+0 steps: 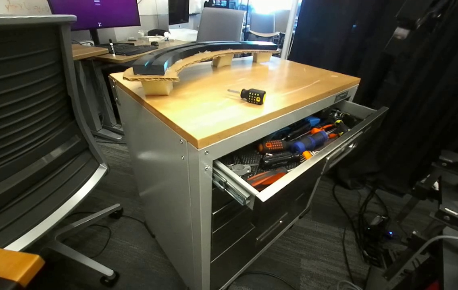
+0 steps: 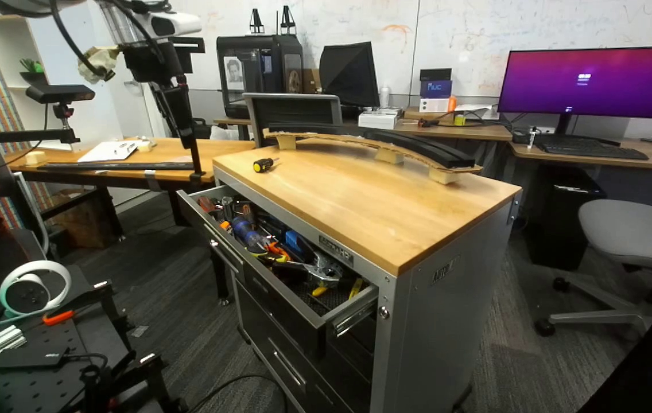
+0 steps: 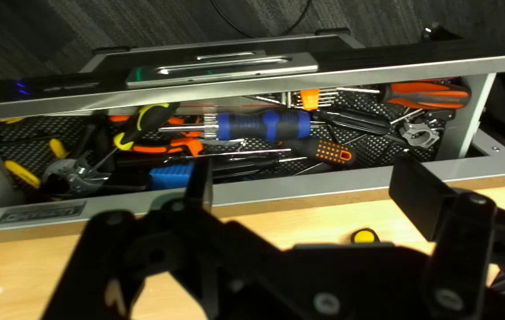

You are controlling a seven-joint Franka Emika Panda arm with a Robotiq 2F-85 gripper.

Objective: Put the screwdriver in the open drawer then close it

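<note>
The stubby black and yellow screwdriver (image 1: 253, 96) lies on its side on the wooden cabinet top, a little back from the edge above the drawer. It also shows in an exterior view (image 2: 263, 165). In the wrist view only the yellow end of its handle (image 3: 363, 236) shows; my gripper's body hides the rest. The shallow grey drawer (image 1: 293, 174) is pulled open, also in an exterior view (image 2: 271, 289) and the wrist view (image 3: 243, 90). My gripper (image 3: 306, 189) is open and empty, fingers wide apart above the cabinet top's drawer side. Its fingers can be made out in an exterior view.
Several tools fill the drawer, among them a blue-handled tool (image 3: 263, 126) and an orange-handled screwdriver (image 3: 428, 95). A curved black piece on cardboard and blocks (image 1: 209, 52) stands along the back of the cabinet top. A chair (image 1: 31, 121) stands beside the cabinet.
</note>
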